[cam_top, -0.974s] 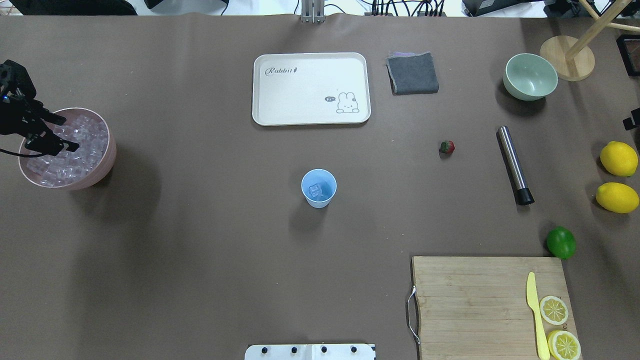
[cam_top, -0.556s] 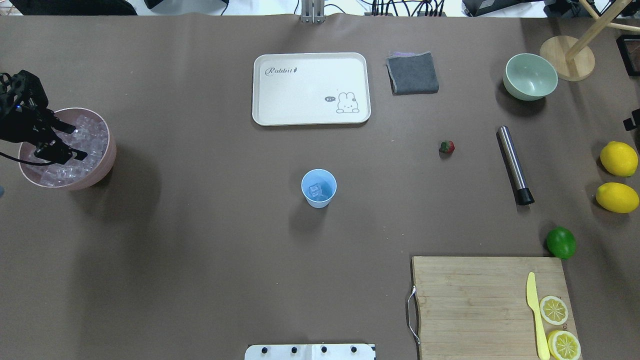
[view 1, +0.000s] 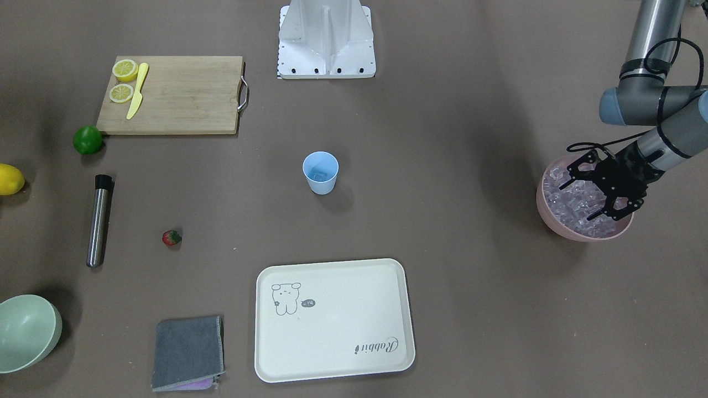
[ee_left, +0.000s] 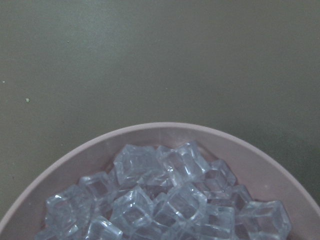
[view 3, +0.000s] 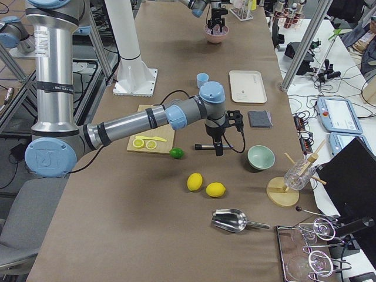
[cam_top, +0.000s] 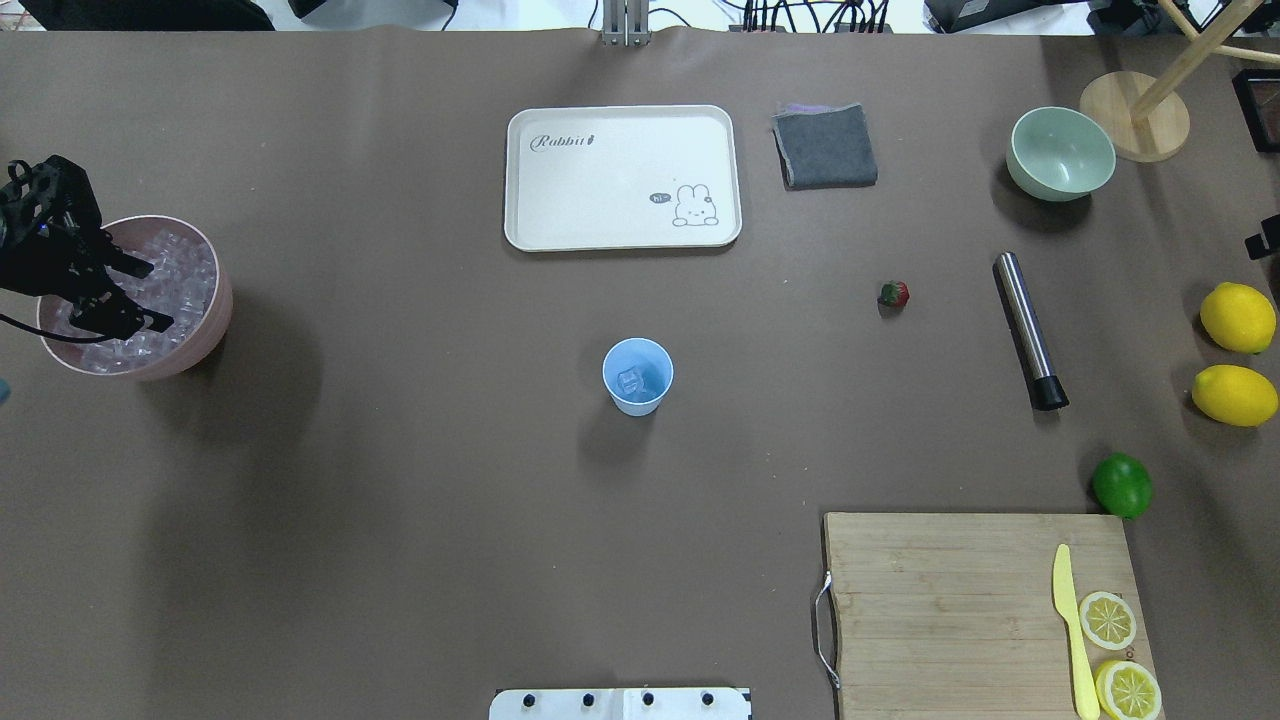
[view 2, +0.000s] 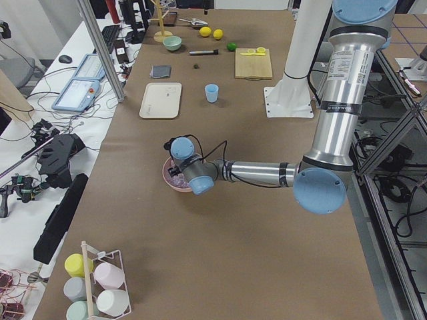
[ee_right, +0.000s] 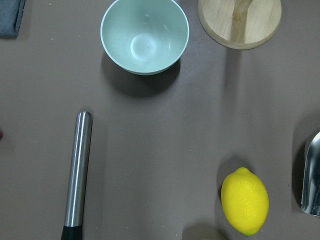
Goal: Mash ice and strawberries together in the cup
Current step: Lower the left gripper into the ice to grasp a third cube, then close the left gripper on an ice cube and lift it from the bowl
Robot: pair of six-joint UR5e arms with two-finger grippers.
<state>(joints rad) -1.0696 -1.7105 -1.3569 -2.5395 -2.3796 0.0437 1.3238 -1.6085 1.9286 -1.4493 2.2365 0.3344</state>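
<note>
Flanking brown table (cam_top: 400, 560), cluttered workbench (view 2: 30, 90).

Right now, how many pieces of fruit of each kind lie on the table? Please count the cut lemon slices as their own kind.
Whole lemons: 2
Lemon slices: 2
Lime: 1
Strawberry: 1
Total: 6
</note>
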